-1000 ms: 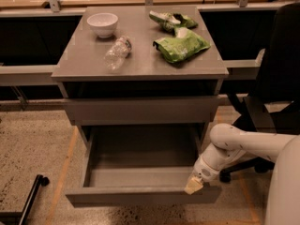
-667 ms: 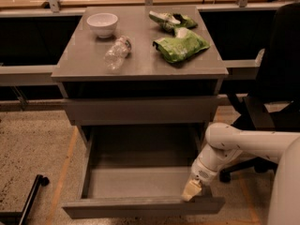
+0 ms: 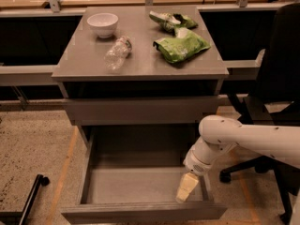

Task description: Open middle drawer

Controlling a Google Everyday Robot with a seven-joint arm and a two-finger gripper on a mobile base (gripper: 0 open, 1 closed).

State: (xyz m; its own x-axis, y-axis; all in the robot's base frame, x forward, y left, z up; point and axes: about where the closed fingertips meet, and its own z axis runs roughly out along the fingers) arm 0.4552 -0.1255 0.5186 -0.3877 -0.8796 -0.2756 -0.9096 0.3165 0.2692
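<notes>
The middle drawer (image 3: pixel 140 212) is a wide, shallow grey drawer with a plain flat front. It stands pulled far out of the cabinet towards the camera, and its grey inside (image 3: pixel 136 184) shows nothing in it. My gripper (image 3: pixel 186 189) has a cream tip on a white arm. It reaches in from the right and sits inside the drawer at its right front corner, just behind the front panel. The grey drawer front above (image 3: pixel 140 109) is shut.
On the cabinet top (image 3: pixel 84 64) lie a white bowl (image 3: pixel 102 23), a clear plastic bottle (image 3: pixel 116 53) and two green snack bags (image 3: pixel 182 46). A black office chair (image 3: pixel 276 78) stands close on the right. A black wheeled leg (image 3: pixel 33 196) is on the floor at lower left.
The middle drawer has slid further out towards the camera. My gripper has moved with it, up and forward at its right front corner.
</notes>
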